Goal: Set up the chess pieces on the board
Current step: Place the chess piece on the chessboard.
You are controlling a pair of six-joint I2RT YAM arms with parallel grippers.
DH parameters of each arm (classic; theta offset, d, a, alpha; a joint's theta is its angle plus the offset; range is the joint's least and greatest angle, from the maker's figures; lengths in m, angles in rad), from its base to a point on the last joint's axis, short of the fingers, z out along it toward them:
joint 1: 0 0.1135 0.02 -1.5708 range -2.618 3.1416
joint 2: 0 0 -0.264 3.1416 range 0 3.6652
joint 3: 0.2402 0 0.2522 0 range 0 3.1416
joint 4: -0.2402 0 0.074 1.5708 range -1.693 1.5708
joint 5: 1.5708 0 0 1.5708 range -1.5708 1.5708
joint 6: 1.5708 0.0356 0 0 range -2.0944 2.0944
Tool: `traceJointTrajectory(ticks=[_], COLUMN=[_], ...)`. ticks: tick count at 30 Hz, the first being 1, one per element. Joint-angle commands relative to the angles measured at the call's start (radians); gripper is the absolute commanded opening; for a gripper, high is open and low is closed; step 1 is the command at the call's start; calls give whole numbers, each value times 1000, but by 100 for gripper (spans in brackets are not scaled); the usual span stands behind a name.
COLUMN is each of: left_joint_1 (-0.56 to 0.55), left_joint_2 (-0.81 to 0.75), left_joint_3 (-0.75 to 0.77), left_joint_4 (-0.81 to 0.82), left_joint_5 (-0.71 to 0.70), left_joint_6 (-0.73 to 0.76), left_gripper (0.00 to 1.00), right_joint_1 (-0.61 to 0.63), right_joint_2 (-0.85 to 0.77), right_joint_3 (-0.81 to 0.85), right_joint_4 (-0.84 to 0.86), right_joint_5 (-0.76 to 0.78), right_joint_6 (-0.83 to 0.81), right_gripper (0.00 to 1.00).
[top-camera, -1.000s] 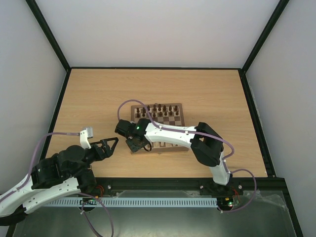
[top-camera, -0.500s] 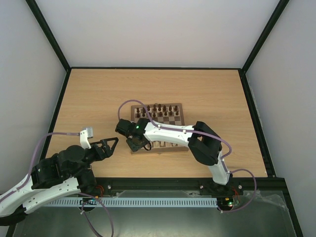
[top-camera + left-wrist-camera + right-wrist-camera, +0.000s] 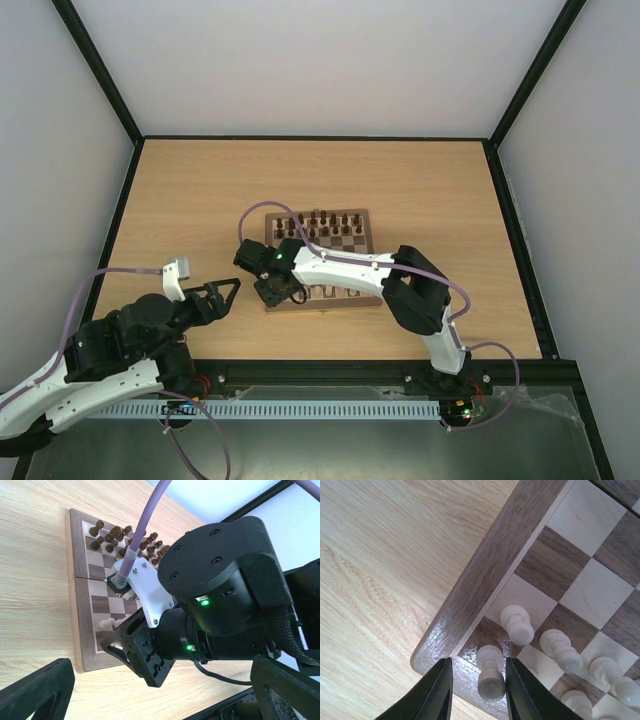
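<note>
Top view: chessboard [image 3: 345,245] near the middle of the light-wood table [image 3: 200,190], its two far rows filled with dark pieces [image 3: 320,222]. Right arm [image 3: 350,270] reaching leftward across the near half of the board, right gripper [image 3: 275,292] low over the near left corner. Left gripper [image 3: 225,296] off the board to its left, above bare table, fingers spread wide with nothing between them

Right wrist view: cream piece [image 3: 490,672] standing on the dark corner square, between the two black fingers [image 3: 437,692]. Fingers slightly parted and not clamped: a strip of board visible between the piece and the finger at picture left, the other finger just beside the piece. Further cream pieces [image 3: 517,624] upright on neighbouring squares, one on the light square next to the corner, the rest in a line toward the lower right of the picture. Mid-brown border frame [image 3: 485,580] running diagonally, table grain beyond it

Left wrist view: black wrist housing [image 3: 220,575] of the right arm in the foreground, two green lights on it, much of the board hidden behind. Dark pieces crowded at the far edge, purple cable [image 3: 145,525] arching above them
</note>
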Motion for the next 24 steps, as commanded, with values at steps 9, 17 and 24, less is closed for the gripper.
traceJointTrajectory(ticks=[9, 17, 24], left_joint_1=[-4, -5, -5], left_joint_2=[29, 169, 274], left_joint_3=[20, 39, 11], left_joint_4=[13, 75, 184], left_joint_5=[-9, -28, -13], left_joint_6=[-3, 23, 57], left_gripper=[99, 99, 99], right_joint_1=[4, 4, 4], right_joint_2=[-269, -494, -702], right_joint_3=[-69, -245, -417], right_joint_4=[-2, 58, 119], right_joint_5=[9, 91, 145], right_joint_6=[2, 25, 49], right_gripper=[59, 99, 99])
